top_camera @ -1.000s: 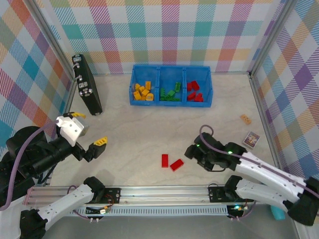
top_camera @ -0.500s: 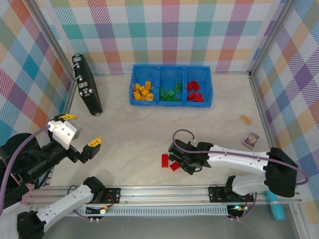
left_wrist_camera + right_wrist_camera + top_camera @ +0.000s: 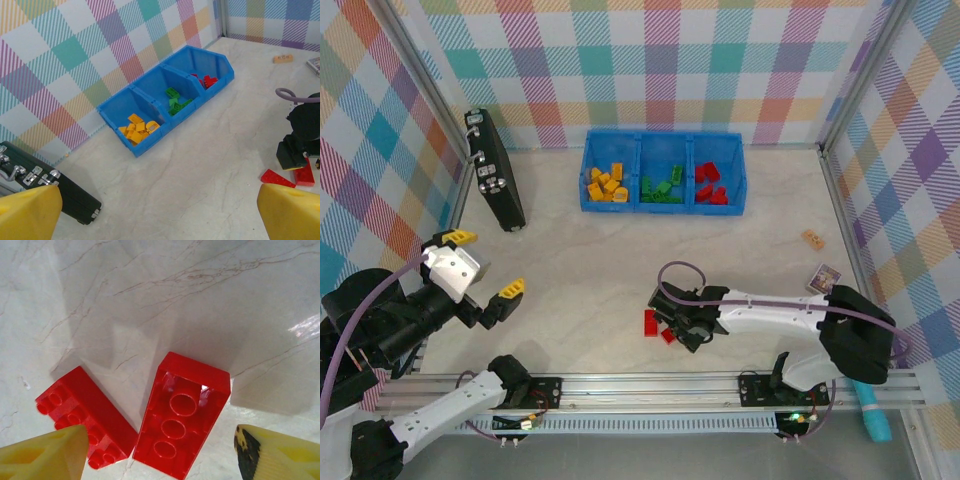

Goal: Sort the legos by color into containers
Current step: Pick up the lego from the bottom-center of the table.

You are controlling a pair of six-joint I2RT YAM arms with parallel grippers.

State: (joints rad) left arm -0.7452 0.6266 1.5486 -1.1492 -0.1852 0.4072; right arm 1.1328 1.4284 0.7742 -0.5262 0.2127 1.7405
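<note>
Now, on the left, the left hand [image 3: 486, 264] hangs above the bench [image 3: 580, 260] with its yellow fingers wide apart and nothing between them. Far ahead of it and to its right stands the blue bin [image 3: 663, 208], with yellow, green and red legos lying in its three compartments. Two red legos lie on the bench directly under the right hand [image 3: 680, 328]. A studded brick [image 3: 82, 415] sits partly below one finger and an upside-down brick [image 3: 185, 422] is in the gap, the two touching or nearly so. This hand is open and grips nothing. The risk, I judge, is here: if it descends and closes now, that finger may land on the studded brick, push both together, and the grip may catch two or slip.
</note>
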